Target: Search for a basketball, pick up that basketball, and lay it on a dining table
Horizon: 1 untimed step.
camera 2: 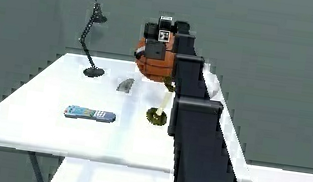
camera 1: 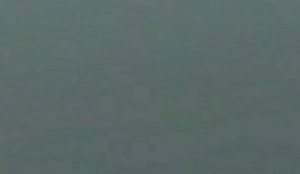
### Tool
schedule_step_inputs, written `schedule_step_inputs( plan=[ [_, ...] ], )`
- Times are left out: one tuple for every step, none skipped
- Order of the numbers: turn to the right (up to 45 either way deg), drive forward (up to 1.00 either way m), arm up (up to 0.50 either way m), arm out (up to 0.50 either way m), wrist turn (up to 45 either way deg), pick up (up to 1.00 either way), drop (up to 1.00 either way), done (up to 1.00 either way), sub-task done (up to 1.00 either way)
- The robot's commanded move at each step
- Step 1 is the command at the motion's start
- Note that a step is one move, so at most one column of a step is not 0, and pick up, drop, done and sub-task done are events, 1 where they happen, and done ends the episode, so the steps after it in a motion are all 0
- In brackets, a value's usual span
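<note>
An orange basketball (camera 2: 155, 63) with dark seams shows at the far end of the dark arm (camera 2: 195, 124), near the back edge of a white table (camera 2: 31, 113). The gripper (camera 2: 151, 46) sits at the ball's upper part, just below the two white marker squares (camera 2: 164, 26). The ball overlaps the tabletop, so I cannot tell whether it rests there or whether the gripper holds it.
On the table stand a black desk lamp (camera 2: 92, 40) at the back, a grey-blue remote (camera 2: 90, 115) toward the front, a small grey object (camera 2: 125, 84) and a yellowish thing (camera 2: 159, 116) beside the arm. A grey-green wall (camera 1: 150, 75) stands close ahead and behind the table.
</note>
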Motion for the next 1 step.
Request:
schedule_step_inputs(
  plan=[
    [0.0,0.0,0.0,0.0,0.0,0.0,1.0,0.0,0.0]
  ],
)
